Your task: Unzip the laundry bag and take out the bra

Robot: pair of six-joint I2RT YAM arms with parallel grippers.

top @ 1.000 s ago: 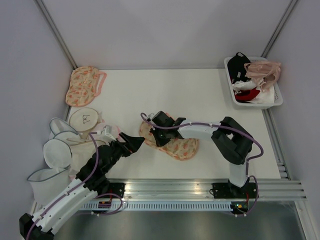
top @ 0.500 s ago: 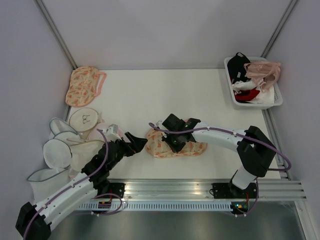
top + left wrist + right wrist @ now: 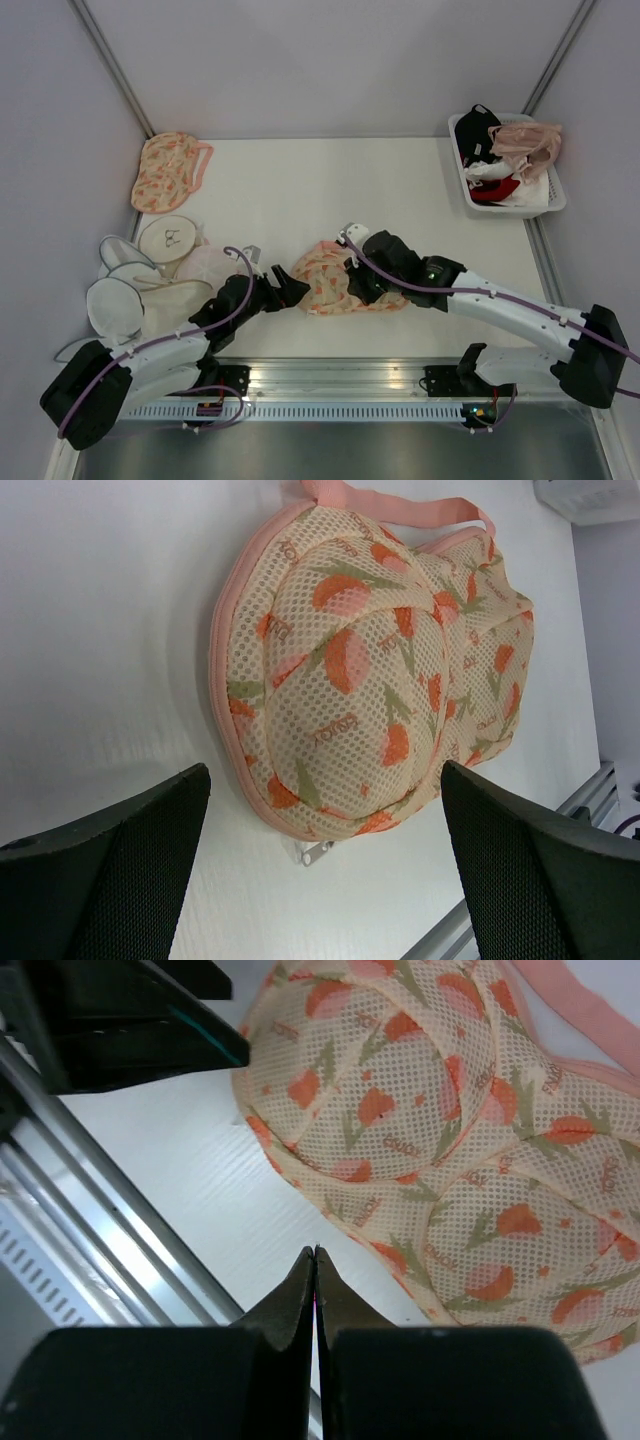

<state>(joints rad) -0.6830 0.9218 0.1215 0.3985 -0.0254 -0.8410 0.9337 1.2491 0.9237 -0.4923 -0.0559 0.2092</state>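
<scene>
Laundry bag (image 3: 335, 285): laid flat on the white surface (image 3: 300, 190), near its front edge and between the two arms; the pink loop (image 3: 400, 500) is seen at one end.
Left gripper (image 3: 291, 291): spread fully wide, nothing held; it is placed just beside the bag's left end.
Right gripper (image 3: 316, 1260): fingers pressed together, nothing gripped; the tips are seen over bare surface just beside the bag's rim.
Bra: not to be made out through the mesh.
Second floral pouch (image 3: 168, 170): laid at the far left corner.
Basket (image 3: 548, 200): set at the far right, filled with garments.
</scene>
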